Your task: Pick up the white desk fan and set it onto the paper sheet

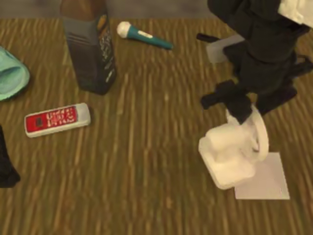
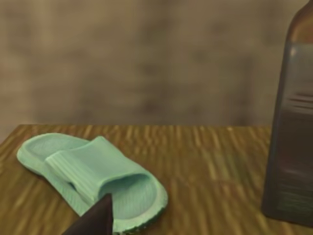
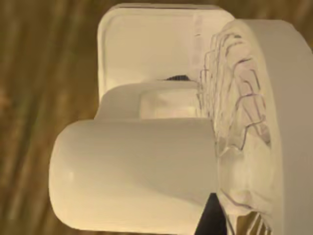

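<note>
The white desk fan sits at the right of the table, its squarish base overlapping the left edge of the paper sheet. My right gripper comes down from above and is shut on the fan, just behind the round grille. In the right wrist view the fan fills the picture, and one dark fingertip is wedged between the hub and the grille. The other finger is hidden. I cannot tell whether the base rests on the sheet or hangs above it. My left arm is parked at the left edge.
A tall dark bottle stands at the back left. A teal-and-white microphone lies beside it. A remote with a red face and a mint slipper lie at the left. A dark item lies behind the right arm.
</note>
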### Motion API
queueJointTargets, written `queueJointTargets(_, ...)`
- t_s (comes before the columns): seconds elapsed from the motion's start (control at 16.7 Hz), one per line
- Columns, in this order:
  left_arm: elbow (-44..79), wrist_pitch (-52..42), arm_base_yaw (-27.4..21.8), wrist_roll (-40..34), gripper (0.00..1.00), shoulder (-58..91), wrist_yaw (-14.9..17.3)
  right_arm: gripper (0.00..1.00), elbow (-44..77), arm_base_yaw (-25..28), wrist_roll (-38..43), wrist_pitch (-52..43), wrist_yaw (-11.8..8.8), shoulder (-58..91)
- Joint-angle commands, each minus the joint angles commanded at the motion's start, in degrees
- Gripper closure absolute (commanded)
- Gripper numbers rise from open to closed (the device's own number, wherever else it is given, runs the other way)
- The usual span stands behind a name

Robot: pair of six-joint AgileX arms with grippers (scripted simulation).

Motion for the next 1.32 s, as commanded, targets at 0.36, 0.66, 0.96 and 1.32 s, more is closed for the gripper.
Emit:
queueJointTargets(0.36, 0.0, 0.0, 0.0, 0.0, 0.00, 0.0, 0.0, 1.00, -4.6, -1.9, 41.5, 3.7, -0.8, -6.7)
queueJointTargets(0.66, 0.0, 0.0, 0.0, 0.0, 0.00, 0.0, 0.0, 1.00, -9.7, -3.8, 74.3, 4.4, -2.1, -11.2)
queueJointTargets(0.96, 0.0, 0.0, 0.0, 0.0, 0.00, 0.0, 0.0, 1.00, -14.7, -5.5, 95.9, 3.1, -3.5, -13.3)
queueJointTargets(1.32, 0.0, 0.0, 0.0, 0.0, 0.00, 0.0, 0.0, 1.00, -16.9, -6.2, 102.3, 2.3, -4.1, -13.9)
